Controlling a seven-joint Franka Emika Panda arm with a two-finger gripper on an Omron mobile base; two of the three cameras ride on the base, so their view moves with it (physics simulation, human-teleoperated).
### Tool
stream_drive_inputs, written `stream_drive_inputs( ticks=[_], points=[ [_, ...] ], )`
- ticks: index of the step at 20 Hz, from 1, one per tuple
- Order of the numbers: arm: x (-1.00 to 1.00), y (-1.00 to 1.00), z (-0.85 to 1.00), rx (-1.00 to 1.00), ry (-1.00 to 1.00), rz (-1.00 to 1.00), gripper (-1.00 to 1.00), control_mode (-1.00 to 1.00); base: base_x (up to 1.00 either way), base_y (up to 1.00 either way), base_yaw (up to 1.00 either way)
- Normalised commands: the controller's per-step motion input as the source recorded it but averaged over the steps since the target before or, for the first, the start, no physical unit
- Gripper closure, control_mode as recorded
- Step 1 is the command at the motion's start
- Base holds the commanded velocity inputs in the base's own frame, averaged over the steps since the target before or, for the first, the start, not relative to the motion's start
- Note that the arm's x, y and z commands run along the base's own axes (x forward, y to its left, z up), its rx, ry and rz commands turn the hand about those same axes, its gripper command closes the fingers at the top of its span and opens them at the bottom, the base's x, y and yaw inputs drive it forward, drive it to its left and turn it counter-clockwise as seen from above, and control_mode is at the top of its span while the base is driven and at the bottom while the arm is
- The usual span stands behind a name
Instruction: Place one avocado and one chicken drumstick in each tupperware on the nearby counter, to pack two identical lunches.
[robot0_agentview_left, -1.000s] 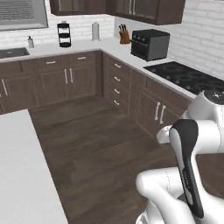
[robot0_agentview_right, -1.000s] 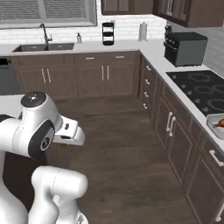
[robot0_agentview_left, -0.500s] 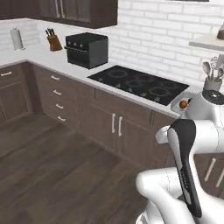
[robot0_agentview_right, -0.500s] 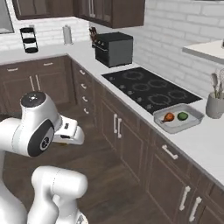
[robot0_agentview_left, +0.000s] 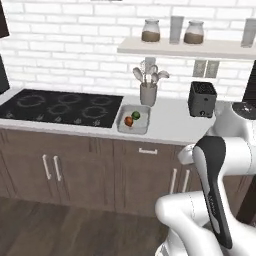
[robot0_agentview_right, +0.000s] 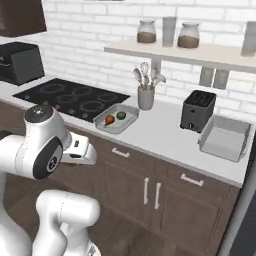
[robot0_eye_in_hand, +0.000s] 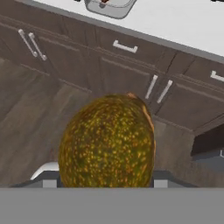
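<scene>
Fingers of the gripper (robot0_eye_in_hand: 105, 186) are hidden behind an olive-brown avocado (robot0_eye_in_hand: 107, 142) that sits right up against the hand camera, speckled yellow, with a sliver of reddish-brown showing at its upper right edge; it looks clamped between the jaws, held out over the dark wood floor (robot0_eye_in_hand: 30, 109) in front of the cabinets (robot0_eye_in_hand: 131, 65).

Up on the off-white counter (robot0_agentview_right: 165, 130), one grey tupperware (robot0_agentview_right: 117, 126) sits just right of the black cooktop (robot0_agentview_right: 75, 97). A reddish drumstick (robot0_agentview_right: 109, 120) and a dark green avocado (robot0_agentview_right: 121, 115) lie in it side by side. Behind that tray stands a grey crock of utensils (robot0_agentview_right: 146, 90). Further right is the black toaster (robot0_agentview_right: 198, 111), and just beyond it the second tupperware (robot0_agentview_right: 225, 137), tilted with its far wall raised.

Between arm and counter nothing stands in the way but open floor. Brown cabinet doors with pale bar handles (robot0_agentview_left: 50, 167) run beneath the worktop. White brick covers the wall, and a white shelf (robot0_agentview_left: 190, 47) above carries jars (robot0_agentview_left: 151, 31). A dark oven box (robot0_agentview_right: 20, 62) sits at the far left.
</scene>
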Motion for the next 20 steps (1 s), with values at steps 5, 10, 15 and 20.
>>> stream_drive_inputs(
  ticks=[5,10,15,20],
  points=[
    [0.0,0.0,0.0,0.0,0.0,0.0,1.0,1.0,0.49,-0.03,-0.78],
    [0.0,0.0,0.0,0.0,0.0,0.0,1.0,1.0,0.87,0.01,-0.62],
    [0.0,0.0,0.0,0.0,0.0,0.0,1.0,1.0,0.93,0.0,-0.41],
    [0.0,0.0,0.0,0.0,0.0,0.0,1.0,1.0,0.36,0.0,-0.37]
  ],
)
